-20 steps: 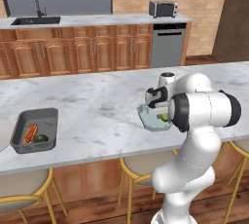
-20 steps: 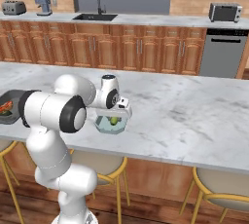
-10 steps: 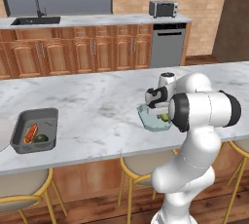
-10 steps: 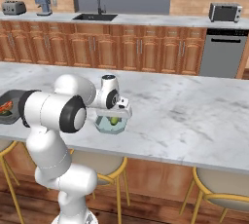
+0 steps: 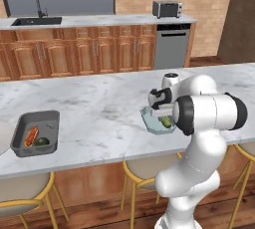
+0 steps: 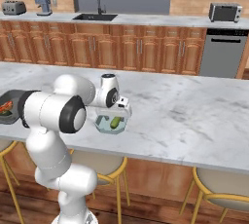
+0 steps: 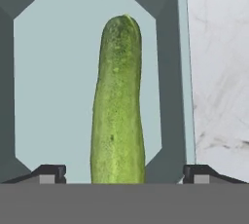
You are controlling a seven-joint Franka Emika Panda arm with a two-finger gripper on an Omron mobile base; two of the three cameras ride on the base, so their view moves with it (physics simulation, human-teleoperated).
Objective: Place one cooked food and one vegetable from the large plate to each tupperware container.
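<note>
A green cucumber [image 7: 119, 106] lies lengthwise in the pale blue-grey tupperware container [image 7: 53, 72]. My gripper [image 7: 124, 172] hangs just above it, open, with the fingertips [image 7: 48, 172] wide apart on either side and touching nothing. From the base the same container [image 5: 154, 123] and cucumber [image 5: 166, 122] sit near the island's front edge under my hand [image 5: 159, 101]. The dark grey tupperware container [image 5: 36, 132] stands far to the left and holds a reddish cooked food [image 5: 31, 136] and a dark green vegetable [image 5: 42, 142]. An off-white sliver of the large plate [image 5: 2, 138] shows at the left edge.
The marble island counter [image 5: 99, 103] runs wide between the two containers. Stools with yellow frames [image 5: 144, 173] stand under its front edge. Behind are wooden cabinets, a sink [image 5: 37, 21], a dishwasher [image 5: 172, 46] and a toaster [image 5: 167, 9].
The jaws have opened wide and let go of the cucumber, which now rests in the pale container. The arm has stayed in place.
</note>
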